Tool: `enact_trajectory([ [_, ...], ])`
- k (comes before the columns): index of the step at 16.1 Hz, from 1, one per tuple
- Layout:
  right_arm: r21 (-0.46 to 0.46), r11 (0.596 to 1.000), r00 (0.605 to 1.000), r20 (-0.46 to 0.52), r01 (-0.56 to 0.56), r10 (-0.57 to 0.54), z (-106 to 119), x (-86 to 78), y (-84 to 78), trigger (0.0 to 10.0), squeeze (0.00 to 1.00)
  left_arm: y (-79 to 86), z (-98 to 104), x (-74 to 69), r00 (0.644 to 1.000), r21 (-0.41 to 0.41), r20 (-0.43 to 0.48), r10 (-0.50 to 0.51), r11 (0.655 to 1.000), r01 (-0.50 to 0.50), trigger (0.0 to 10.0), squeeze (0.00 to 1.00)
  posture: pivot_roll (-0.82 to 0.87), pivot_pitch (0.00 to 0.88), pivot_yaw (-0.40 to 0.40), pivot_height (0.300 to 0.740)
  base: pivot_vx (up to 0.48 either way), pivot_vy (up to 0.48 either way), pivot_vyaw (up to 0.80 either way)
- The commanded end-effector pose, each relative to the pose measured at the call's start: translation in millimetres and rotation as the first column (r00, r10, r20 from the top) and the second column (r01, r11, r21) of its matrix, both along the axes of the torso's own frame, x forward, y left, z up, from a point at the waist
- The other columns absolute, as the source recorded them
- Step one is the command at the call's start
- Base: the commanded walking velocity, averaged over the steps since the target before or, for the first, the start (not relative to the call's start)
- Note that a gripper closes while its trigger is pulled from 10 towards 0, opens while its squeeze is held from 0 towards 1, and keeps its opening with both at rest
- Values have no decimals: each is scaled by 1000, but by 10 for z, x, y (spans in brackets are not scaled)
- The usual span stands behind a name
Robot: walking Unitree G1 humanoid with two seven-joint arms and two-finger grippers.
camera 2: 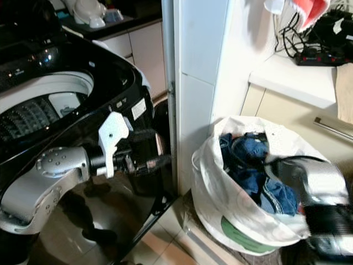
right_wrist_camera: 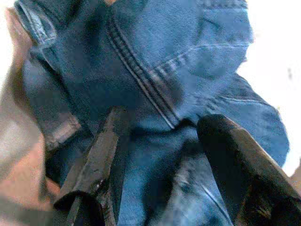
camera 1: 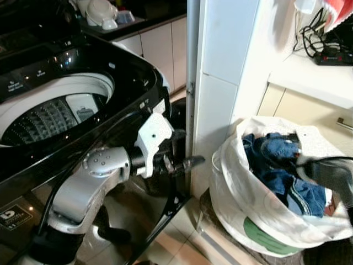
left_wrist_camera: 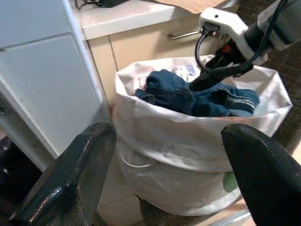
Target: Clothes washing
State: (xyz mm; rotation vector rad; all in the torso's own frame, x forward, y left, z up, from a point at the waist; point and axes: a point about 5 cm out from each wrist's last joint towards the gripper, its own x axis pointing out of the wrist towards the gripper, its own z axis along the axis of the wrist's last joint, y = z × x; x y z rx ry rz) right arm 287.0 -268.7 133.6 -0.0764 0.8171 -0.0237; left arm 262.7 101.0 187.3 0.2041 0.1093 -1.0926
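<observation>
The blue jeans (left_wrist_camera: 197, 96) lie in the white bag (camera 1: 259, 215) on the floor, beside the washer (camera 1: 55, 110). The right tool (right_wrist_camera: 160, 155) is spread wide, right over the denim, so it is nearer. The left tool (left_wrist_camera: 169, 174) waits, released, pointing at the bag. Clothes underneath are hidden

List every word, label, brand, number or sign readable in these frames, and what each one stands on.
None can be read.
Washing machine control panel: small white markings, too small to read.
Sticker on the machine's front: white logo and text, blurred.
White laundry bag: green patch, no legible text.
Jeans: no label showing.
</observation>
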Motion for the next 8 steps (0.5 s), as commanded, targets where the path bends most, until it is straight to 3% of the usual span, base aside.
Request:
enact_trajectory([
  [1,12,1000,1000,-11,-13,13,81,-49,13,10000,0,-19,14,-41,1000,6,-4,-31,1000,31,10000,0,-11,0,52,740,0,0,0],
  [4,-6,999,996,-81,-41,40,112,-211,43,10000,0,-42,7,-67,998,7,-14,-54,998,54,10000,0,-17,0,50,740,0,0,0],
  [8,14,1000,987,-161,-23,25,-16,-351,58,10000,0,-54,-8,-101,996,13,-28,-80,997,80,10000,0,-22,0,50,740,0,0,0],
])
